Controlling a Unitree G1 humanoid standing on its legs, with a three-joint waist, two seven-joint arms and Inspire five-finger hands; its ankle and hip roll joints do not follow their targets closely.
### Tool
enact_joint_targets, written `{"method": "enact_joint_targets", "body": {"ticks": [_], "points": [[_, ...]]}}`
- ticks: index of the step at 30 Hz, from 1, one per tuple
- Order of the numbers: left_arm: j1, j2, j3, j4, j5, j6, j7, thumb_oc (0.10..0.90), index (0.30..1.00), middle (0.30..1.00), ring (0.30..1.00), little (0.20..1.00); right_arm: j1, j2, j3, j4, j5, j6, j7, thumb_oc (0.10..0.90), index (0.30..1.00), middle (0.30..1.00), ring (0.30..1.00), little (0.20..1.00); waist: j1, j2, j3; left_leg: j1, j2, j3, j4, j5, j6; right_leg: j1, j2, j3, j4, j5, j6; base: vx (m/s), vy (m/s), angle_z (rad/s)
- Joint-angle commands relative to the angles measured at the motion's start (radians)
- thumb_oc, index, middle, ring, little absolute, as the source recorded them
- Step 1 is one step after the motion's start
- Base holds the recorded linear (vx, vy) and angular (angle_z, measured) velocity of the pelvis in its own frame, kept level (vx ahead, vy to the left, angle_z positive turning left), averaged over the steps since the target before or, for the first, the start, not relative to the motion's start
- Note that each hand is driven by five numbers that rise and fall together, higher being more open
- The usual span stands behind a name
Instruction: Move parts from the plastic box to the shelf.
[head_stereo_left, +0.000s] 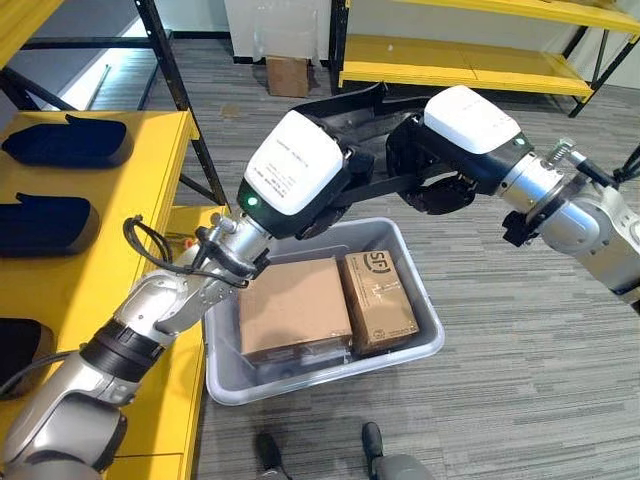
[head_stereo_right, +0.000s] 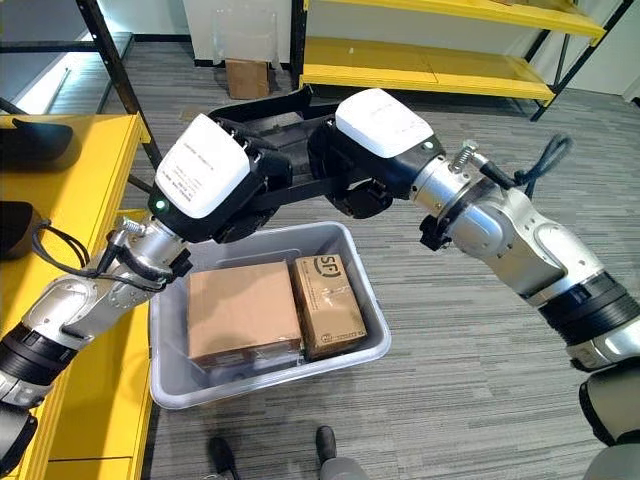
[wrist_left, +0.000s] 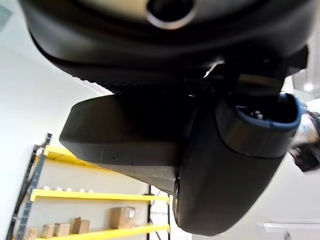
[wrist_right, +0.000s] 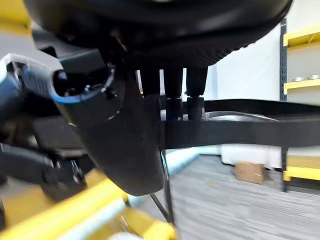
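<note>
A long black moulded part (head_stereo_left: 338, 106) hangs in the air above the grey plastic box (head_stereo_left: 424, 348), carried between both hands. My left hand (head_stereo_left: 294, 172), white-backed, comes in from the lower left and is shut on the part's near end. My right hand (head_stereo_left: 468, 122) reaches in from the right and is shut on the other end. In the right wrist view its fingers (wrist_right: 173, 86) run down onto the part's black strip (wrist_right: 240, 133) with the thumb (wrist_right: 120, 135) opposite. The left wrist view has the thumb (wrist_left: 235, 165) beside the dark part (wrist_left: 125, 131).
Two cardboard boxes (head_stereo_left: 295, 305) (head_stereo_left: 378, 298) lie in the plastic box. The yellow shelf (head_stereo_left: 95, 235) at my left holds dark parts (head_stereo_left: 65, 140) (head_stereo_left: 45, 222). Another yellow rack (head_stereo_left: 460, 55) and a small carton (head_stereo_left: 288, 75) stand at the back. A person's shoes (head_stereo_left: 268, 450) are near the box's front.
</note>
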Motion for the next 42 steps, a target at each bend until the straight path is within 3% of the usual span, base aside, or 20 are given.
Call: {"method": "enact_joint_targets", "body": {"ticks": [1, 4, 8, 9, 13, 19, 21, 25, 26, 29, 31, 32, 33, 35, 36, 37, 39, 42], "points": [[0.075, 0.054, 0.118, 0.033, -0.009, 0.028, 0.036, 0.4, 0.3, 0.3, 0.3, 0.3, 0.104, 0.003, -0.203, -0.049, 0.166, -0.011, -0.078, 0.9, 1.0, 1.0, 1.0, 1.0, 0.022, 0.03, -0.217, 0.054, 0.144, -0.035, -0.009, -0.033, -0.106, 0.083, -0.072, -0.049, -0.001, -0.048, 0.085, 0.03, -0.026, -0.04], [0.182, 0.053, 0.223, -0.034, -0.023, 0.018, 0.023, 0.4, 0.3, 0.3, 0.3, 0.3, 0.323, 0.107, -0.38, -0.179, 0.237, -0.035, -0.061, 0.9, 1.0, 1.0, 1.0, 1.0, 0.017, 0.046, -0.208, 0.05, 0.143, -0.031, -0.009, -0.031, -0.104, 0.077, -0.074, -0.045, -0.001, -0.05, 0.082, 0.01, -0.024, -0.02], [0.286, 0.05, 0.319, -0.1, -0.029, 0.008, 0.019, 0.4, 0.3, 0.3, 0.3, 0.3, 0.494, 0.207, -0.478, -0.249, 0.308, -0.053, -0.036, 0.9, 1.0, 1.0, 1.0, 1.0, 0.015, 0.057, -0.2, 0.047, 0.146, -0.03, -0.009, -0.026, -0.104, 0.071, -0.071, -0.041, -0.001, -0.053, 0.078, 0.01, -0.046, -0.03], [0.358, 0.042, 0.387, -0.14, -0.04, -0.001, 0.016, 0.4, 0.3, 0.3, 0.3, 0.3, 0.591, 0.263, -0.518, -0.28, 0.334, -0.061, -0.014, 0.9, 1.0, 1.0, 1.0, 1.0, 0.012, 0.066, -0.195, 0.045, 0.151, -0.03, -0.009, -0.02, -0.107, 0.07, -0.066, -0.037, -0.001, -0.058, 0.074, 0.01, -0.059, -0.02], [0.495, 0.014, 0.511, -0.197, -0.042, -0.005, 0.033, 0.4, 0.3, 0.3, 0.3, 0.3, 0.74, 0.345, -0.563, -0.33, 0.352, -0.071, 0.013, 0.9, 1.0, 1.0, 1.0, 1.0, 0.002, 0.085, -0.18, 0.04, 0.166, -0.032, -0.009, -0.007, -0.119, 0.067, -0.05, -0.032, -0.001, -0.071, 0.064, 0.0, -0.083, -0.07], [0.636, 0.021, 0.611, -0.188, 0.001, 0.017, 0.071, 0.4, 0.3, 0.3, 0.3, 0.3, 0.799, 0.381, -0.562, -0.347, 0.41, -0.076, 0.034, 0.9, 1.0, 1.0, 1.0, 1.0, -0.006, 0.11, -0.136, 0.036, 0.2, -0.029, -0.009, 0.023, -0.123, 0.011, -0.005, -0.001, 0.089, -0.111, 0.027, -0.06, -0.111, -0.05], [0.7, 0.011, 0.666, -0.204, -0.005, 0.018, 0.075, 0.4, 0.3, 0.3, 0.3, 0.3, 0.785, 0.38, -0.551, -0.362, 0.42, -0.08, 0.044, 0.9, 1.0, 1.0, 1.0, 1.0, 0.0, 0.113, -0.107, 0.035, 0.219, -0.025, -0.009, 0.038, -0.119, -0.064, 0.031, 0.02, 0.194, -0.145, 0.003, -0.14, -0.142, -0.28], [0.805, 0.008, 0.752, -0.243, -0.001, 0.028, 0.078, 0.4, 0.3, 0.3, 0.3, 0.3, 0.731, 0.364, -0.497, -0.351, 0.47, -0.081, 0.073, 0.9, 1.0, 1.0, 1.0, 1.0, 0.052, 0.101, -0.06, 0.01, 0.263, -0.05, 0.002, 0.079, -0.113, -0.183, 0.095, 0.016, 0.367, -0.206, -0.025, -0.15, -0.286, -0.28], [0.814, 0.005, 0.748, -0.244, 0.0, 0.031, 0.076, 0.4, 0.3, 0.3, 0.3, 0.3, 0.697, 0.354, -0.473, -0.342, 0.47, -0.078, 0.065, 0.9, 1.0, 1.0, 1.0, 1.0, 0.083, 0.098, -0.043, -0.022, 0.265, -0.09, -0.002, 0.12, -0.118, -0.195, 0.105, -0.008, 0.376, -0.217, -0.034, -0.11, -0.309, -0.17], [0.804, 0.008, 0.73, -0.252, 0.01, 0.031, 0.074, 0.4, 0.3, 0.3, 0.3, 0.3, 0.676, 0.349, -0.459, -0.328, 0.493, -0.078, 0.061, 0.9, 1.0, 1.0, 1.0, 1.0, 0.094, 0.102, -0.031, -0.089, 0.259, -0.134, -0.009, 0.183, -0.125, -0.189, 0.096, -0.058, 0.357, -0.215, -0.042, -0.12, -0.215, 0.31], [0.774, 0.019, 0.704, -0.261, 0.02, 0.033, 0.075, 0.4, 0.3, 0.3, 0.3, 0.3, 0.654, 0.342, -0.455, -0.326, 0.464, -0.076, 0.039, 0.9, 1.0, 1.0, 1.0, 1.0, 0.11, 0.096, -0.012, -0.16, 0.217, -0.146, -0.009, 0.212, -0.132, -0.16, 0.061, -0.122, 0.314, -0.211, -0.046, -0.13, -0.175, 1.03], [0.773, 0.019, 0.704, -0.26, 0.02, 0.033, 0.075, 0.4, 0.3, 0.3, 0.3, 0.3, 0.653, 0.342, -0.455, -0.326, 0.464, -0.076, 0.039, 0.9, 1.0, 1.0, 1.0, 1.0, 0.108, 0.097, -0.012, -0.163, 0.217, -0.15, -0.009, 0.213, -0.132, -0.159, 0.062, -0.125, 0.312, -0.209, -0.046, -0.17, -0.176, 1.33], [0.77, 0.001, 0.699, -0.285, 0.02, 0.021, 0.079, 0.4, 0.3, 0.3, 0.3, 0.3, 0.632, 0.357, -0.432, -0.31, 0.435, -0.075, 0.021, 0.9, 1.0, 1.0, 1.0, 1.0, 0.131, 0.085, -0.011, -0.134, 0.162, -0.196, -0.005, 0.189, -0.131, -0.13, 0.033, -0.158, 0.241, -0.183, -0.041, -0.17, -0.138, 1.45], [0.747, -0.019, 0.688, -0.299, 0.009, 0.018, 0.089, 0.4, 0.3, 0.3, 0.3, 0.3, 0.632, 0.358, -0.424, -0.304, 0.428, -0.076, 0.012, 0.9, 1.0, 1.0, 1.0, 1.0, 0.117, 0.078, -0.015, -0.085, 0.167, -0.137, 0.09, 0.151, -0.119, -0.112, 0.006, -0.218, 0.185, -0.151, -0.049, -0.21, -0.139, 1.13], [0.746, -0.019, 0.687, -0.298, 0.009, 0.018, 0.089, 0.4, 0.3, 0.3, 0.3, 0.3, 0.632, 0.357, -0.424, -0.303, 0.428, -0.077, 0.011, 0.9, 1.0, 1.0, 1.0, 1.0, 0.114, 0.079, -0.01, -0.091, 0.168, -0.144, 0.11, 0.136, -0.118, -0.103, 0.005, -0.222, 0.178, -0.151, -0.048, -0.16, -0.067, 0.7], [0.744, -0.033, 0.686, -0.315, 0.004, 0.008, 0.095, 0.4, 0.3, 0.3, 0.3, 0.3, 0.657, 0.365, -0.431, -0.306, 0.415, -0.074, 0.006, 0.9, 1.0, 1.0, 1.0, 1.0, 0.099, 0.082, -0.021, -0.052, 0.164, -0.146, 0.147, 0.079, -0.114, -0.087, -0.005, -0.261, 0.145, -0.135, -0.048, -0.06, -0.004, 0.92], [0.722, -0.044, 0.675, -0.314, 0.002, 0.013, 0.11, 0.4, 0.3, 0.3, 0.3, 0.3, 0.666, 0.37, -0.429, -0.308, 0.424, -0.077, 0.006, 0.9, 1.0, 1.0, 1.0, 1.0, 0.087, 0.082, -0.026, -0.02, 0.182, -0.133, 0.221, 0.073, -0.12, -0.082, -0.013, -0.293, 0.133, -0.12, -0.056, -0.11, 0.012, 1.62], [0.709, -0.055, 0.676, -0.324, -0.007, 0.007, 0.104, 0.4, 0.3, 0.3, 0.3, 0.3, 0.717, 0.385, -0.452, -0.317, 0.417, -0.065, 0.01, 0.9, 1.0, 1.0, 1.0, 1.0, 0.064, 0.098, -0.058, 0.075, 0.191, -0.139, 0.222, 0.041, -0.133, -0.069, -0.02, -0.345, 0.131, -0.131, -0.047, 0.01, 0.099, 0.93]]}}
